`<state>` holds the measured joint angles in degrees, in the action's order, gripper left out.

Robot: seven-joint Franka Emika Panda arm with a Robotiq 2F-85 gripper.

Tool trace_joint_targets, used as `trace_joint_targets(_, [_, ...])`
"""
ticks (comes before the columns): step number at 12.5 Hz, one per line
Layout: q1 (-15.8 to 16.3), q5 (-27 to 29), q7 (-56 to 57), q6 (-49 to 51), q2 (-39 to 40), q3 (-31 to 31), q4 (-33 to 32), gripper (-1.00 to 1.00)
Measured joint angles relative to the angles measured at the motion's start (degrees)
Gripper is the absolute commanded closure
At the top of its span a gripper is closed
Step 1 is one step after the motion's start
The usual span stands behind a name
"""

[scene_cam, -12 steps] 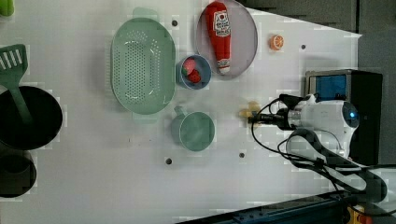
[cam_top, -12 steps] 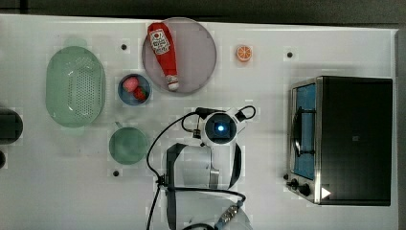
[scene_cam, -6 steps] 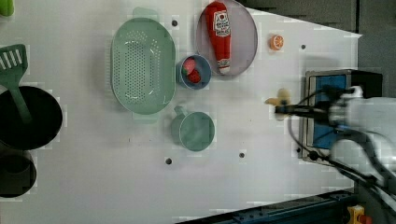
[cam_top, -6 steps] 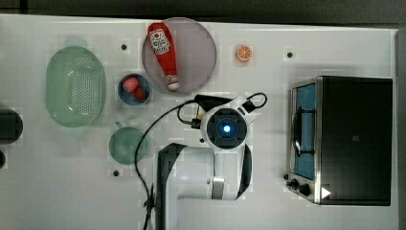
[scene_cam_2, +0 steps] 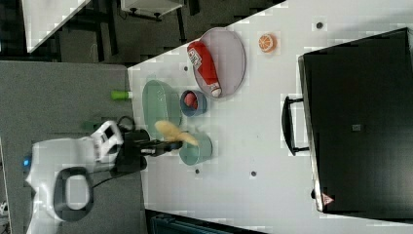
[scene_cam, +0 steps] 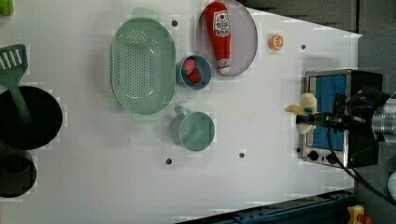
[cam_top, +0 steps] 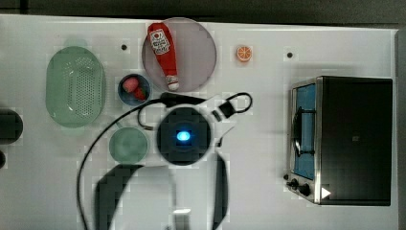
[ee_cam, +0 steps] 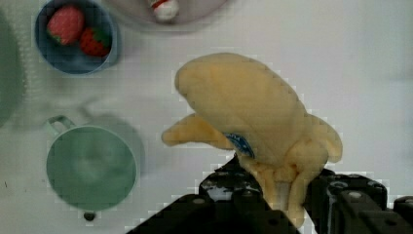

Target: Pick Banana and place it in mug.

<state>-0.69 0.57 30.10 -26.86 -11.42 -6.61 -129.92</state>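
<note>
My pincer (ee_cam: 287, 195) is clamped on the banana (ee_cam: 253, 126), holding it up off the white worktop (scene_cam: 261, 116). In the wrist view the mug (ee_cam: 90, 168) stands on the worktop beside and below the banana, apart from it. Just past the mug sits a blue bowl (ee_cam: 73, 36) with red fruit.

the arm (scene_cam_2: 63, 180) is white with rounded shells and dark grey bands at the joints. its black round wrist face (cam_top: 184, 135) carries a glowing blue light, and a thin black cable (cam_top: 103, 143) loops off it. the gripper (ee_cam: 287, 204) is black, with small screws on top.
</note>
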Motion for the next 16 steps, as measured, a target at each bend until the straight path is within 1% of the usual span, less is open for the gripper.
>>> trace_joint_targets(2, [1.04, -0.90, -4.85, 1.12, -0.25, -3.42, 0.90, 0.40])
trace_joint_targets(4, [1.22, 1.85, -11.02, 1.61, 0.01, -8.48, 1.12, 0.40])
trace_joint_targets(5, [1.51, 1.99, -14.25, 1.61, 0.27, -10.92, 1.01, 0.40])
trace_joint_targets(7, [3.34, 4.48, -19.58, 0.85, 1.63, -14.16, 0.78, 0.40])
trace_joint_targets(9, [5.07, 4.77, -24.62, 0.06, 4.09, -15.87, -0.11, 0.40])
trace_joint_targets(11, [4.92, 3.98, -29.60, -4.90, 7.26, -17.55, -0.90, 0.40])
trace_joint_targets(12, [5.29, 4.65, -30.64, -7.64, 9.33, -17.76, -0.78, 0.40])
trace_joint_targets(13, [5.35, 5.07, -30.85, -9.71, 11.77, -17.73, -0.67, 0.32])
trace_joint_targets(15, [4.24, 5.27, -31.65, -14.35, 14.94, -17.98, -2.57, -0.10])
trace_joint_targets(16, [3.80, 5.53, -31.65, -14.91, 15.55, -18.09, -4.14, -0.32])
